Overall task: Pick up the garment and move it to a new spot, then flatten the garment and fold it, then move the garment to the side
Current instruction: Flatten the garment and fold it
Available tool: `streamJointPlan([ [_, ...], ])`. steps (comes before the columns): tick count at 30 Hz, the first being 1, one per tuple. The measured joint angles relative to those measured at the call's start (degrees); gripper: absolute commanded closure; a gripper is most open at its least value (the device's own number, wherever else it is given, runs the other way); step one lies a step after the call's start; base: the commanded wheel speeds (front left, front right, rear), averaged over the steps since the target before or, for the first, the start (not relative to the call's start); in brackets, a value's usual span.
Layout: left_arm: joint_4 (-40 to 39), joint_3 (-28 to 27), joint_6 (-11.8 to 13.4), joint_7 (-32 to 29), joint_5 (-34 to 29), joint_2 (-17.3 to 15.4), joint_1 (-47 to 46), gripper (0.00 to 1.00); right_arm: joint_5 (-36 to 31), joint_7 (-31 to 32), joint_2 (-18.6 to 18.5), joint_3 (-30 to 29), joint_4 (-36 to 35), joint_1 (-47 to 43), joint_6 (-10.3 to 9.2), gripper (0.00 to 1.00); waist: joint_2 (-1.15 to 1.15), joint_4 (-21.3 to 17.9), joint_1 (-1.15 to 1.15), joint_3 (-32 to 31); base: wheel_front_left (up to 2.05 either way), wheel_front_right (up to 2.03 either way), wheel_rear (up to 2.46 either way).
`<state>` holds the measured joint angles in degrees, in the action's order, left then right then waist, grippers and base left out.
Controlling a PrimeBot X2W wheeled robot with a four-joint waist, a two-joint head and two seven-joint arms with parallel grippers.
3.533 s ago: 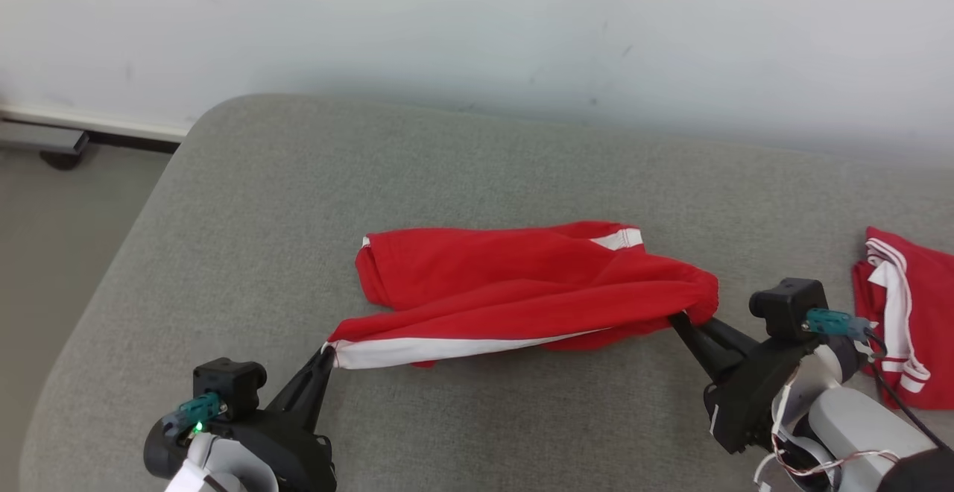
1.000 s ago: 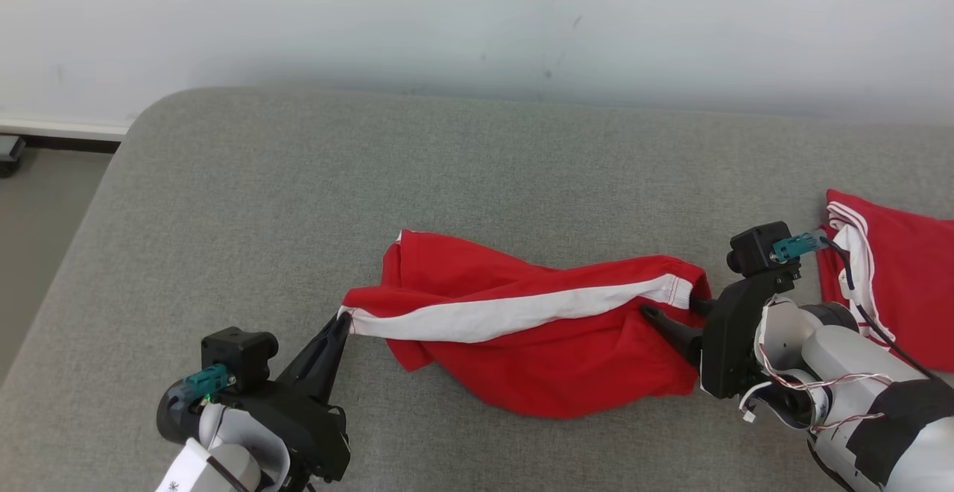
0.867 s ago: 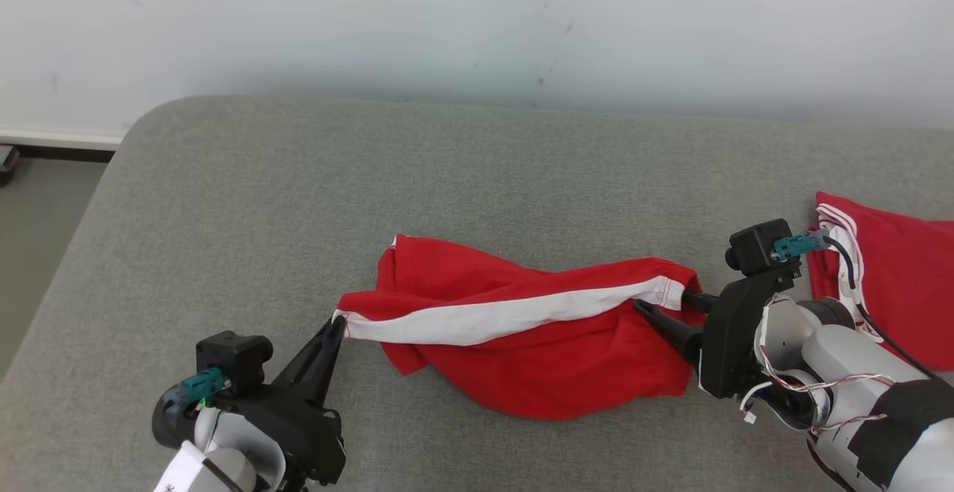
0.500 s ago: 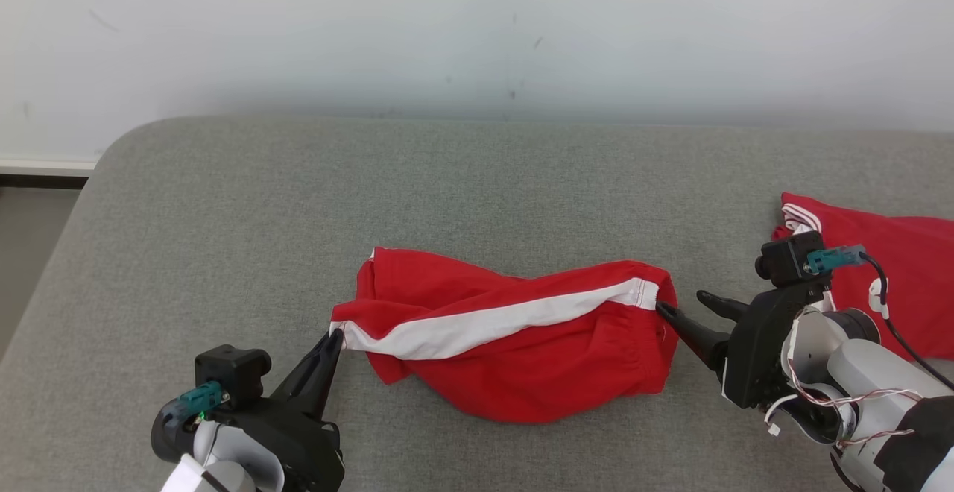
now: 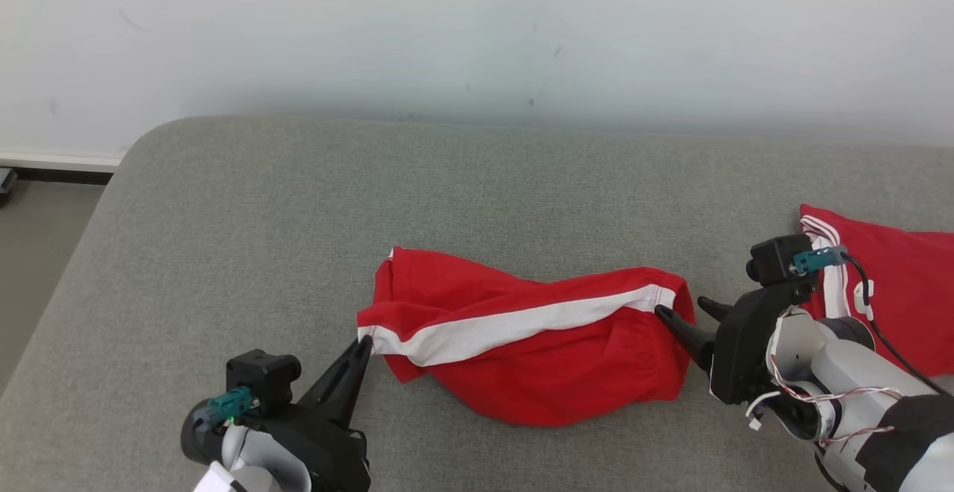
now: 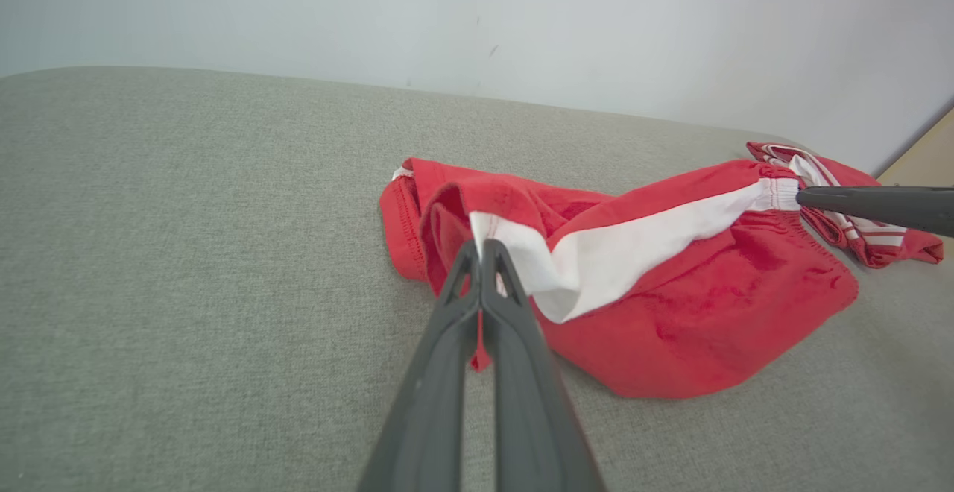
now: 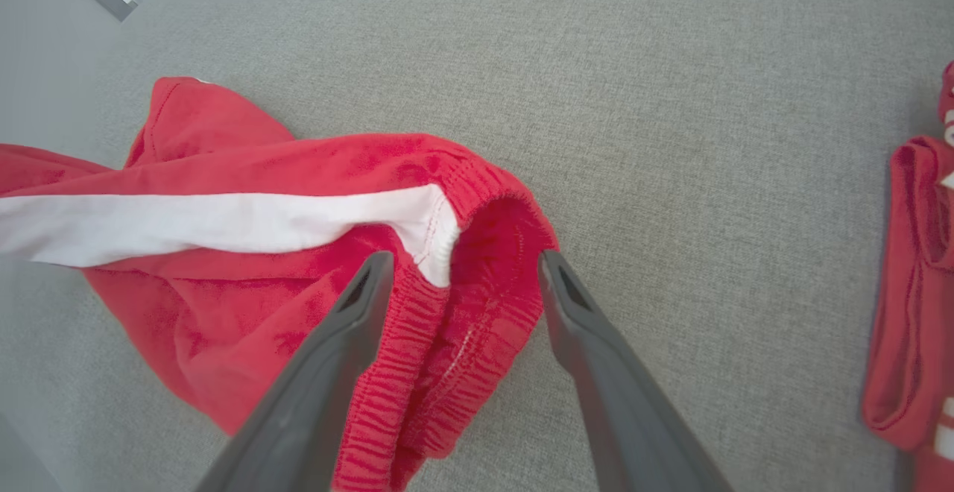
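The garment (image 5: pixel 551 358) is a pair of red shorts with a white side stripe, lying bunched on the grey cushion (image 5: pixel 298 216). My left gripper (image 5: pixel 365 343) is shut on the stripe's left end, and its fingers (image 6: pixel 481 250) pinch that white corner of the garment (image 6: pixel 693 306). My right gripper (image 5: pixel 682 311) stands open at the garment's right end. Its fingers straddle the elastic waistband of the garment (image 7: pixel 246 306) without clamping it, right gripper (image 7: pixel 462 265) spread wide.
A second red garment with white trim (image 5: pixel 894 291) lies folded at the cushion's right, close behind my right wrist, and is also seen as that second red garment (image 7: pixel 913 291). The cushion's rounded left edge drops to the floor (image 5: pixel 30 238). A pale wall (image 5: pixel 477 30) runs behind.
My right gripper has let go of the waistband and stands open. The garment has sunk onto the cushion, stripe up. The left gripper keeps its hold. The camera has shifted.
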<state>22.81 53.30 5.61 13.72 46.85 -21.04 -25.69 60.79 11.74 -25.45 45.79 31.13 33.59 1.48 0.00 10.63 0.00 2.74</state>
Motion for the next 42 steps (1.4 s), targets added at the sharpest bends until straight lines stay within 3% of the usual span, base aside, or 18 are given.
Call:
streamJointPlan([
  [4, -0.1, 0.5, 0.0, 0.0, 0.0, 0.8, 0.0, 1.00, 0.0, 1.4, 0.8, 0.0, 1.4, 1.2, -1.33, 0.00, 0.00, 0.9, 0.00, 0.1, 0.00, 0.00, 0.00],
  [5, -0.2, 0.6, 0.0, 0.0, -0.2, 0.9, 0.0, 1.00, 0.0, 1.9, 1.3, 0.2, 2.3, 1.9, -1.80, 0.05, 0.00, 1.3, 0.00, 0.2, 0.00, 0.00, 0.00],
  [6, -0.2, 0.6, 0.0, 0.0, -0.4, 0.9, 0.0, 1.00, 0.0, 2.3, 1.5, 0.3, 2.6, 2.3, -2.02, 0.47, 0.00, 1.5, 0.00, 0.3, 0.00, 0.00, 0.00],
  [8, -0.2, 0.6, 0.0, 0.0, -0.4, 0.9, 0.0, 1.00, 0.0, 3.0, 2.3, 0.7, 3.6, 2.9, -2.05, 1.00, 0.00, 1.8, 0.00, 0.5, 0.00, 0.00, 0.00],
  [25, -0.1, -1.5, 0.4, 0.2, -0.4, -1.2, 0.9, 1.00, 0.0, 4.1, 4.0, 1.1, 5.5, 3.7, -0.98, 1.00, 0.00, -0.5, 0.00, 1.0, 0.00, 0.00, 0.00],
  [31, -1.4, -1.6, 0.2, 0.2, -0.6, -3.8, 0.8, 1.00, 1.4, 3.4, 3.1, -1.1, 3.7, 4.8, -0.35, 1.00, 0.00, -2.5, 0.00, 1.2, 0.00, 0.00, 0.00],
  [34, -2.3, -1.1, -1.5, -0.7, -2.5, -5.5, -0.8, 1.00, 1.7, 4.1, 2.6, -1.0, 3.1, 5.9, -0.08, 1.00, 0.00, -3.7, 0.00, 1.7, 0.00, 0.00, 0.00],
  [37, -2.7, -1.5, -4.8, -3.1, -1.9, -5.9, -6.0, 1.00, 2.8, 5.7, 2.7, -1.5, 3.0, 7.9, 0.13, 1.00, 0.00, -4.8, 0.00, 2.7, 0.00, 0.00, 0.00],
  [42, 2.5, -8.0, -11.6, -9.1, 8.3, -5.0, -17.1, 1.00, 2.7, 9.6, 6.4, -2.0, 5.8, 18.5, -0.22, 1.00, 0.00, -6.3, 0.01, 5.8, 0.00, 0.00, 0.00],
])
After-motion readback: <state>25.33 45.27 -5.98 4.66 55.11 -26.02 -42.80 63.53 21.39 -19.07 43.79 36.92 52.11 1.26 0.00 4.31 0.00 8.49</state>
